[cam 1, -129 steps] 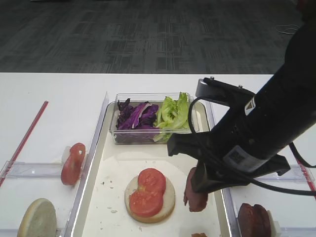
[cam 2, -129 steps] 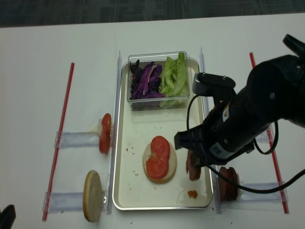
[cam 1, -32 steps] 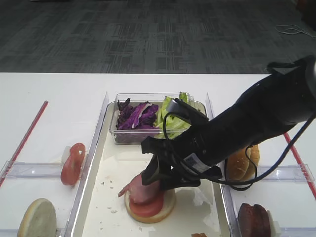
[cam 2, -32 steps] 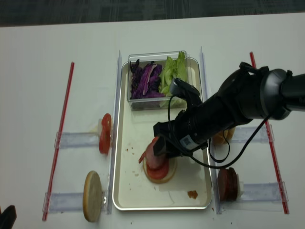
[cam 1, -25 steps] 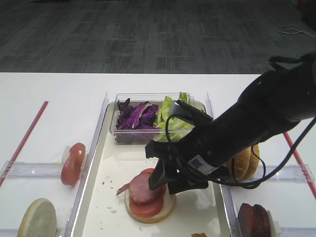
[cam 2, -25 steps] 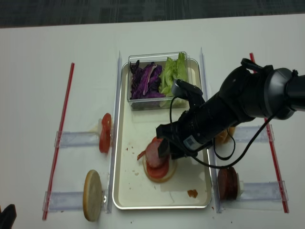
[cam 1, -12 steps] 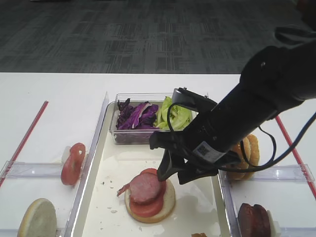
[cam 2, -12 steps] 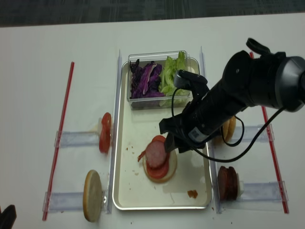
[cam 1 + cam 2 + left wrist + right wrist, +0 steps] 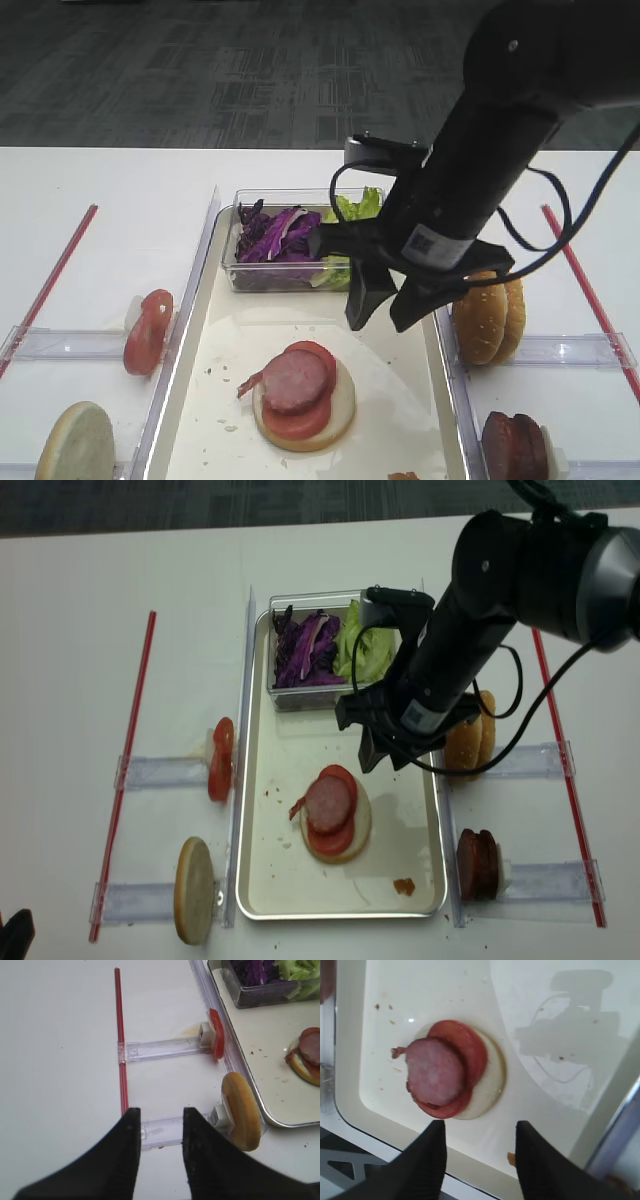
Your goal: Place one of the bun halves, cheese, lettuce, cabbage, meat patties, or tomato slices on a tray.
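Observation:
A pinkish meat patty (image 9: 296,380) lies on two tomato slices (image 9: 321,357) atop a pale bun half (image 9: 340,408) on the cream tray (image 9: 212,350). My right gripper (image 9: 382,316) hangs open and empty above the tray, behind and right of that stack. In the right wrist view the meat patty (image 9: 436,1071) lies free ahead of my right gripper (image 9: 480,1160), whose fingers (image 9: 426,1160) hold nothing. My left gripper (image 9: 159,1145) is open over the bare table, left of an upright bun half (image 9: 241,1110).
A clear tub at the tray's back holds purple cabbage (image 9: 273,236) and green lettuce (image 9: 352,214). Clear racks flank the tray: tomato slices (image 9: 147,330) and a bun half (image 9: 75,443) on the left, seeded bun halves (image 9: 490,318) and meat patties (image 9: 514,445) on the right. Red strips (image 9: 55,270) border the table.
My right gripper has let go of the meat patty on the tomato-topped bun half and moved back toward the tub. The patty stays put.

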